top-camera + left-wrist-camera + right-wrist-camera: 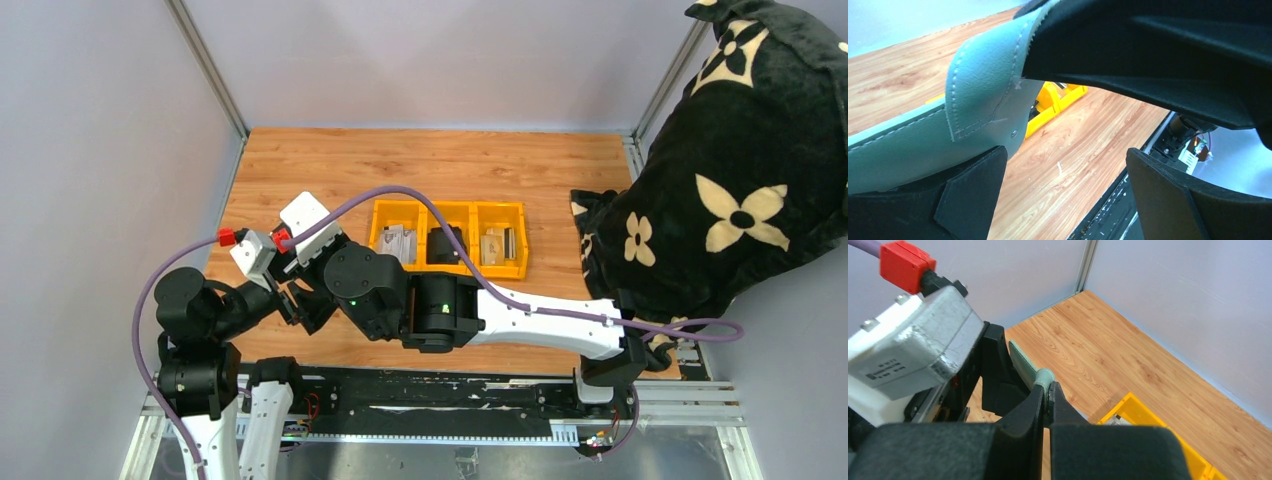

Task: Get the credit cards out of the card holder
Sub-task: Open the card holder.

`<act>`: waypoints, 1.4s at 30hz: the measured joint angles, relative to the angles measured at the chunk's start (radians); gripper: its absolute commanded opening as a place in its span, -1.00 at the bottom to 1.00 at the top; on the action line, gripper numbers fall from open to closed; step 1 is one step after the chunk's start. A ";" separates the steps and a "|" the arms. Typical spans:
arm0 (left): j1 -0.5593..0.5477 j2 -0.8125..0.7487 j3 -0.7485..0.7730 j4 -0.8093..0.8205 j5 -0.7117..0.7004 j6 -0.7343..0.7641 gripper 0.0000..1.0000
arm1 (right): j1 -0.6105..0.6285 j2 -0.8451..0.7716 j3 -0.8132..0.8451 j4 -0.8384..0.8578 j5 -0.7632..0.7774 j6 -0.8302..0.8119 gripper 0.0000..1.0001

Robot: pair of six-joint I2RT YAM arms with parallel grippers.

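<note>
The card holder [983, 75], a pale grey-green stitched wallet, hangs above the wooden table at the left of the left wrist view. My right gripper [1049, 390] is shut on its rounded edge [1044, 376], and its black fingers [1158, 55] fill the top of the left wrist view. My left gripper [1068, 195] stands wide open just below, its left finger [973, 200] against the card holder's lower face, with only table between the pads. From above, both wrists meet at the table's left [295, 275] and cover the card holder. The credit cards are hidden.
A row of three yellow bins [448, 204] with small items stands mid-table, also seen as a yellow bin [1058, 100] and a bin corner [1133, 407]. A black flower-patterned cloth [740, 170] bulges over the right side. A black mounting rail [450, 400] runs along the near edge.
</note>
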 measured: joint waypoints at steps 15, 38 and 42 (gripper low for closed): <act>0.000 -0.033 0.011 0.000 0.025 -0.006 1.00 | -0.026 -0.060 -0.074 0.000 0.023 0.005 -1.00; 0.000 0.004 -0.036 0.132 -0.030 -0.072 1.00 | -0.071 -0.086 -0.099 -0.061 -0.113 0.209 -1.00; 0.000 -0.007 -0.102 0.271 -0.025 -0.193 1.00 | -0.066 -0.074 -0.084 -0.061 -0.127 0.225 -1.00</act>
